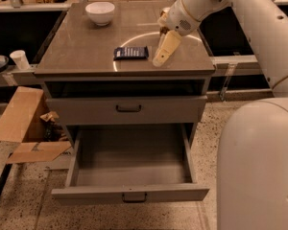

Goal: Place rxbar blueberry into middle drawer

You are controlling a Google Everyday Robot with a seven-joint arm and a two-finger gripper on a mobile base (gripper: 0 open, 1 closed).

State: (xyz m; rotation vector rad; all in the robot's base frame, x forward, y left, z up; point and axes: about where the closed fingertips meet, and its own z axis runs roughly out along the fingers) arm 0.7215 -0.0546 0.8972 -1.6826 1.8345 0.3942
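Observation:
The rxbar blueberry is a flat dark navy wrapper lying on the cabinet's brown top, near its front middle. My gripper hangs from the pale arm just to the right of the bar, low over the top and apart from the bar, holding nothing that I can see. The middle drawer is pulled out wide below, and its grey inside is bare. The drawer front above it is closed. The arm covers the gold-brown can.
A white bowl stands at the back left of the top. A paper cup sits on a ledge to the left. An open cardboard box lies on the floor left of the cabinet. My pale body fills the lower right.

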